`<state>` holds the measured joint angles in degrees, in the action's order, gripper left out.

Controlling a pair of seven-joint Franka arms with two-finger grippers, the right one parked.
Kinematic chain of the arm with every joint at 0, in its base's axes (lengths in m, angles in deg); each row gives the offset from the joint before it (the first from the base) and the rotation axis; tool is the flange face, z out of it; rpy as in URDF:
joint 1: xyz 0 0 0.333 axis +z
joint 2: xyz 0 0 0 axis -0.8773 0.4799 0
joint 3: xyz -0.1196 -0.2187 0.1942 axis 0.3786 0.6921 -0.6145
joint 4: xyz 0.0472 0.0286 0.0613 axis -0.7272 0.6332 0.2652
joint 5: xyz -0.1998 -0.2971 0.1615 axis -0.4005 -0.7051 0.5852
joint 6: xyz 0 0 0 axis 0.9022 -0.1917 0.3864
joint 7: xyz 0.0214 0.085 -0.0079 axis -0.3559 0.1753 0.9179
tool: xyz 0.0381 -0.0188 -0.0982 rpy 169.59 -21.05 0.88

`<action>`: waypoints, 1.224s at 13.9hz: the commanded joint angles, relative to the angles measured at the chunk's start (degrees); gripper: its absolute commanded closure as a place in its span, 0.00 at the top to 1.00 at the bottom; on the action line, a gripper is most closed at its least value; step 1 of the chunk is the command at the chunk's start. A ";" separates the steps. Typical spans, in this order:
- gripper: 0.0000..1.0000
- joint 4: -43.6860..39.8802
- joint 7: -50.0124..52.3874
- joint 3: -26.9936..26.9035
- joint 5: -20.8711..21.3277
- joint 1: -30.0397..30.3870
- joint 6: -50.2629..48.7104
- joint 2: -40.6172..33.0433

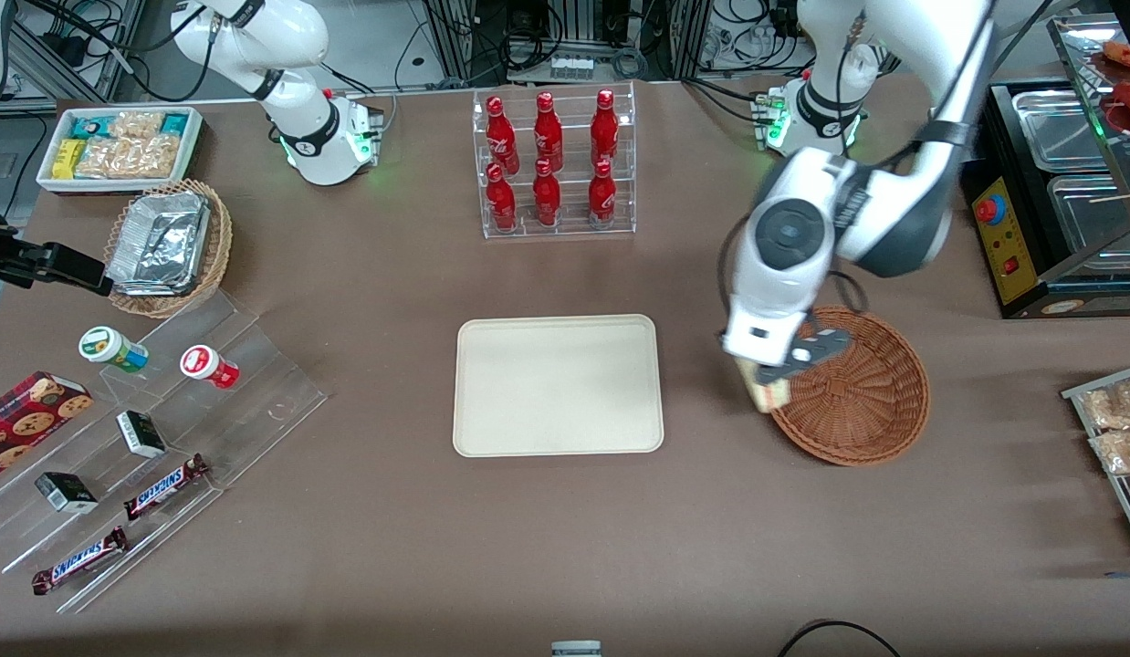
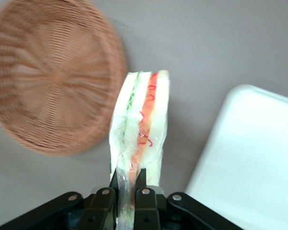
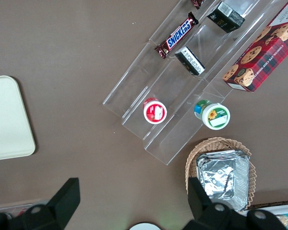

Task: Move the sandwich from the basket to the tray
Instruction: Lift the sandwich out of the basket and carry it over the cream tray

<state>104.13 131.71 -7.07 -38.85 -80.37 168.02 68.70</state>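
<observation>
Robot lab staged as snack shop; cola bottles [image 1: 548, 162], Snickers bars [image 1: 164, 486], cabling

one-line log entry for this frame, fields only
phase: transfer | gripper: shut on sandwich, above basket rim on the tray side | sandwich: lifted out of basket | tray: nothing on it yet

The front view sits high, angled down over the whole brown table, facing both arm bases. The left wrist camera hangs close, looking down past the gripper [image 2: 127, 191] at the round reddish-brown wicker basket [image 2: 53, 76] and a corner of the flat cream rectangular tray [image 2: 249, 158]; the front view shows both too. The right wrist camera looks straight down on the clear snack rack, sharing that tray's edge.
</observation>
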 commanded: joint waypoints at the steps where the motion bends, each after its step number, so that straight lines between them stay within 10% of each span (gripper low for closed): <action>1: 0.00 -6.79 -4.45 -0.17 -2.90 -4.40 2.35 6.30; 17: 0.00 -12.87 -6.75 -0.17 -2.20 -12.06 13.53 21.70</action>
<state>92.98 125.36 -6.70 -41.03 -91.75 181.55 89.72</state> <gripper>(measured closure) 0.863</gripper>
